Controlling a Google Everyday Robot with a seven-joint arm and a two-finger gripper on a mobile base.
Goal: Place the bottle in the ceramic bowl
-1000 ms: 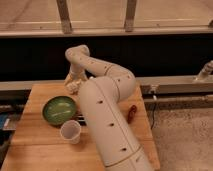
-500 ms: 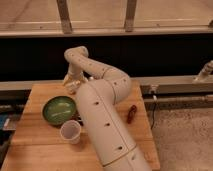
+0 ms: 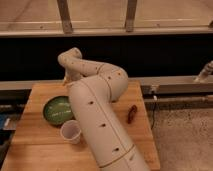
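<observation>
Main risk: if the bottle were in the gripper (image 3: 67, 79), a release here would likely miss. The gripper hangs over the far edge of the worktop (image 3: 32, 149), just behind the far rim of the ceramic bowl (image 3: 58, 110) and not above its middle. The bottle could land on wood or clip the rim and roll.
Second risk: the bulky arm (image 3: 100, 115) passes just beside the paper cup (image 3: 71, 132) and the bowl, and a low sweep could knock either.
Gripper state: cannot tell, because it faces away behind the wrist.
Bottle: not distinguishable. A pale patch at the gripper's end may be it. None shows in the bowl or on the open worktop.
Bowl from gripper: near, toward the camera and slightly left.
Dark red object (image 3: 131, 114): well apart, on the right.
</observation>
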